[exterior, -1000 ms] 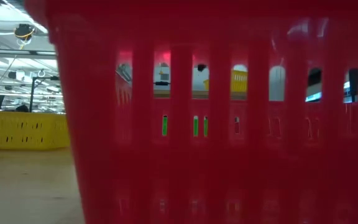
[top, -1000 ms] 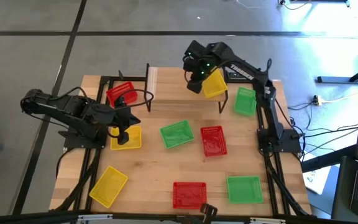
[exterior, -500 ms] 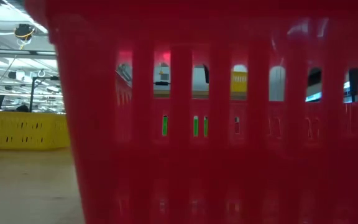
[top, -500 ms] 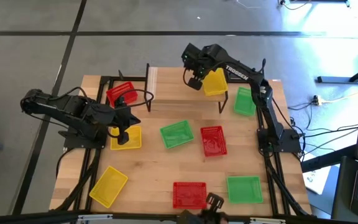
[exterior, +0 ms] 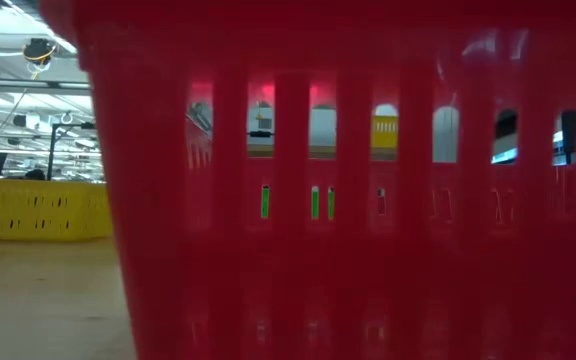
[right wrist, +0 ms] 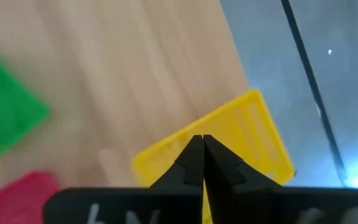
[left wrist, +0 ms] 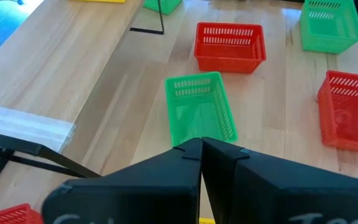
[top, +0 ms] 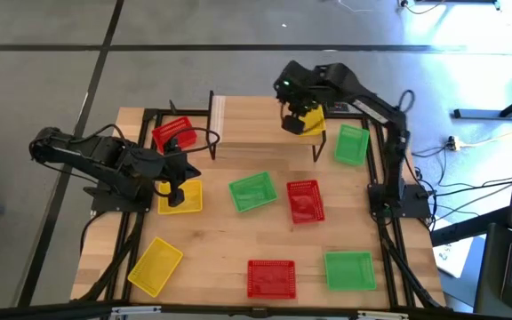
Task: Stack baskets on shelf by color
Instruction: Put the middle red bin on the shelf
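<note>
**Right end effector pressed together over the yellow basket on the shelf**

The right end effector (top: 293, 122) hangs over the right end of the shelf (top: 247, 124), its fingers pressed together with nothing between them. Directly under it a yellow basket (top: 308, 118) sits on the plank; whether the fingertips touch its rim cannot be told. The right arm reaches in from its base at the desk's right edge.

The left end effector (top: 174, 188) is also pressed together, empty, above a second yellow basket (top: 181, 197) on the desk (top: 220, 240) near the left side.

A red basket (top: 172, 133) lies just left of the shelf, and a green one (top: 351, 144) just right of it. Mid-desk, a green basket (top: 252, 191) and a red basket (top: 305, 199) lie side by side. Along the near edge lie a yellow basket (top: 155, 265), a red basket (top: 270, 277) and a green basket (top: 349, 269), well apart. The near red basket fills most of the low view.
</note>
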Robot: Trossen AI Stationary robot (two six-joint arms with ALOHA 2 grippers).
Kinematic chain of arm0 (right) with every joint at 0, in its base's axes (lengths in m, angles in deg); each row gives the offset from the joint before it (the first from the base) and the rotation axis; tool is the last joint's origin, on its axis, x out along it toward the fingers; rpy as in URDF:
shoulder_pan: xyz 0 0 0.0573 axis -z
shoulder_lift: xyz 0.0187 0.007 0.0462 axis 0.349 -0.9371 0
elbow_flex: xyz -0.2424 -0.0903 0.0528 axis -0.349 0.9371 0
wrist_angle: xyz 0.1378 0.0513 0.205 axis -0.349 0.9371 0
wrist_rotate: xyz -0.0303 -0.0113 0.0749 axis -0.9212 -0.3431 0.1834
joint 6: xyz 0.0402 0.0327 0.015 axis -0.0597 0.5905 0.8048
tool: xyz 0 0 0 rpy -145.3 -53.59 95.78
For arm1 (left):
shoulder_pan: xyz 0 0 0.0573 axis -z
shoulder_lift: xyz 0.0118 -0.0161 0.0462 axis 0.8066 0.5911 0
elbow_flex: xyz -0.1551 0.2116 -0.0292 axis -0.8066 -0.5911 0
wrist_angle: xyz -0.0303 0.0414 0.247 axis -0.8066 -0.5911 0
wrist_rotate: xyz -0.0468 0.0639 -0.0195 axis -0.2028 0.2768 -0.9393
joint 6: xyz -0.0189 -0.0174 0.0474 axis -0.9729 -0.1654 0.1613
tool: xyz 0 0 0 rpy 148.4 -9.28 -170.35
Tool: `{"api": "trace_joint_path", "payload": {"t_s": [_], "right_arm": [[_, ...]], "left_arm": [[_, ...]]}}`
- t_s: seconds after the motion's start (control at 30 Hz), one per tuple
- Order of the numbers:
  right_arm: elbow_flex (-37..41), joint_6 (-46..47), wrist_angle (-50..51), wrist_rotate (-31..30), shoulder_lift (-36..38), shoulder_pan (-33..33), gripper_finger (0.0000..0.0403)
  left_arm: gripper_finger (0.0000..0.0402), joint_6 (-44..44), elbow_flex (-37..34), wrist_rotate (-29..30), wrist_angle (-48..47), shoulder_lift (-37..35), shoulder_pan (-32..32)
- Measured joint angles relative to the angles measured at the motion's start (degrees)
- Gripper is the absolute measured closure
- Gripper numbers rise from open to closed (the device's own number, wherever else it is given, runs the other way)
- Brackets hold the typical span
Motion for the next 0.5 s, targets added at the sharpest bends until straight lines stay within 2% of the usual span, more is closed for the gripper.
{"api": "trace_joint_path", "payload": {"t_s": [0.27,0.5], "right_arm": [[0.0,11.3,2.0,2.2,7.7,-5.5,0.0403],[0.0,20.9,2.0,-1.0,13.6,-11.6,0.0403]], "left_arm": [[0.0401,4.5,0.0,-0.2,-0.2,0.0,0.0],[0.0401,6.3,0.0,-0.2,-0.2,0.0,0.0]]}}
